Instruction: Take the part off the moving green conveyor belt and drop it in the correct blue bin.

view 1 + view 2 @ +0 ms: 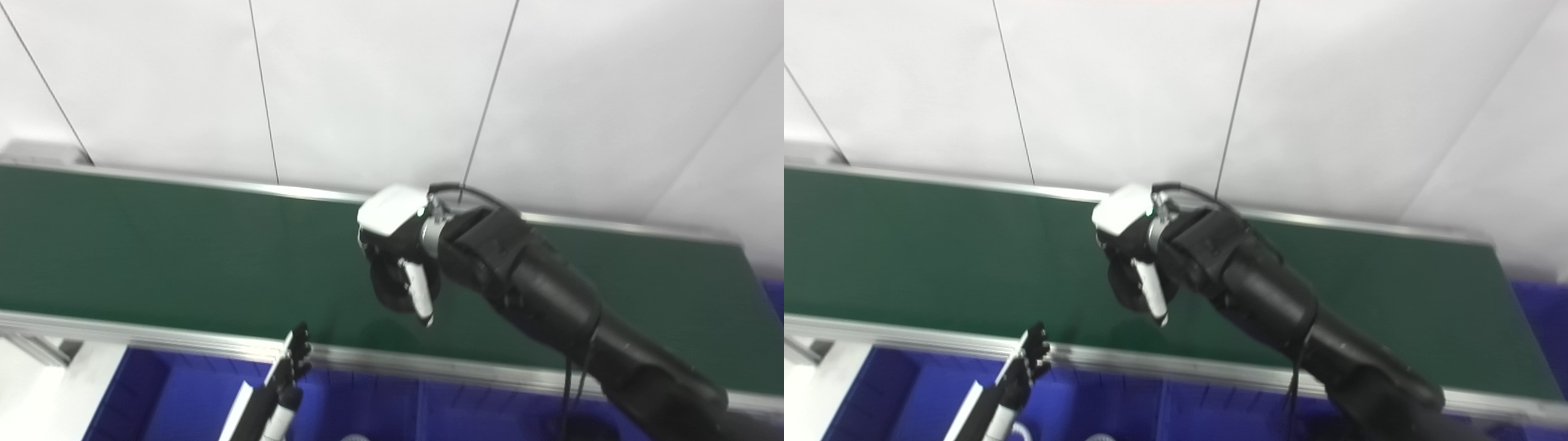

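My right hand (401,263) hangs over the middle of the green conveyor belt (153,251), fingers curled down around a dark round part (392,288) that I take for the task's piece, though the blur and my own fingers hide most of it and I cannot make out its shape beyond a black disc-like outline. My left hand (288,367) sits low at the near edge, in front of the belt's metal rail (153,340) and above the blue bins (184,398); its fingers look straight and apart, holding nothing, and the wrist is cut off by the bottom edge. The bins are only partly in view, so I cannot tell their compartments or contents.
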